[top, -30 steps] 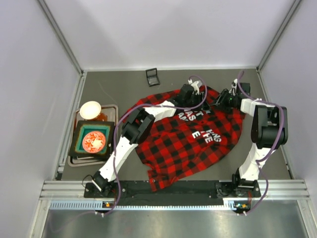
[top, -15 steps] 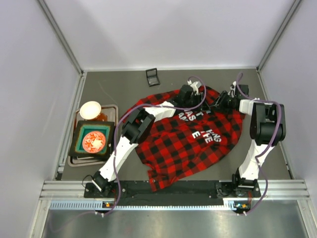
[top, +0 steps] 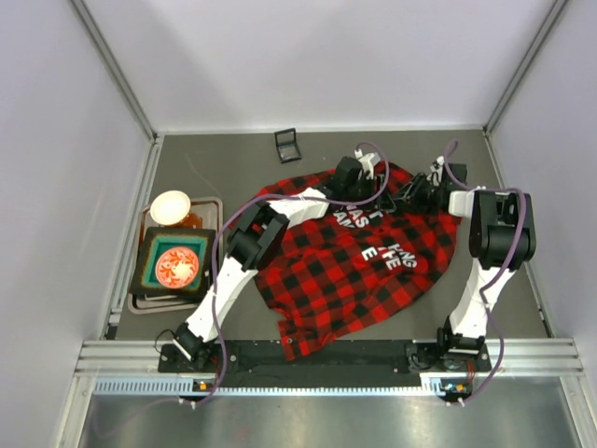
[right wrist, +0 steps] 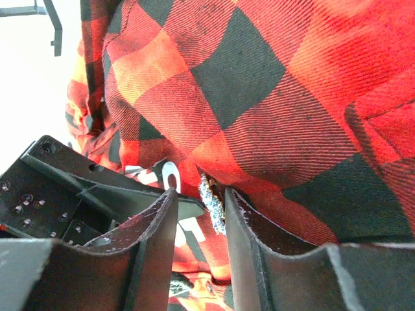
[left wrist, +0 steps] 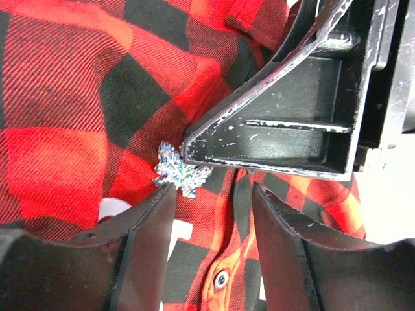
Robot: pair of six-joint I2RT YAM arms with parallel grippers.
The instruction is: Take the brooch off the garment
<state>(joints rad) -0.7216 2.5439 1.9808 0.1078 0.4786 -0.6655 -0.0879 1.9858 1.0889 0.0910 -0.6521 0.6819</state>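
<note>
Brooch (left wrist: 181, 172) first: the little sparkly snowflake is pinned to the plaid of the garment (top: 354, 280), near the shirt's far edge, just beside the button placket and a scrap of the white lettering. From where I stand it looks fastened; nothing shows it lifted clear of the cloth.

Around it, both arms crowd in. The right gripper (right wrist: 201, 201) has its jaws a narrow way apart with the brooch in the gap, edge-on and lying against one finger. I can't see both sides pressing on it, so I'd call that lined up rather than gripped. The left gripper (left wrist: 213, 194) hangs just below the brooch, jaws wider apart, straddling the placket and holding nothing I can make out.

So the approach seems done. The pinch, the unfastening and the lift away are all left to do.

Further out, a small black box (top: 287, 145) sits on the table (top: 233, 168) beyond the shirt, and a tray (top: 131, 301) lies well off to the left.
</note>
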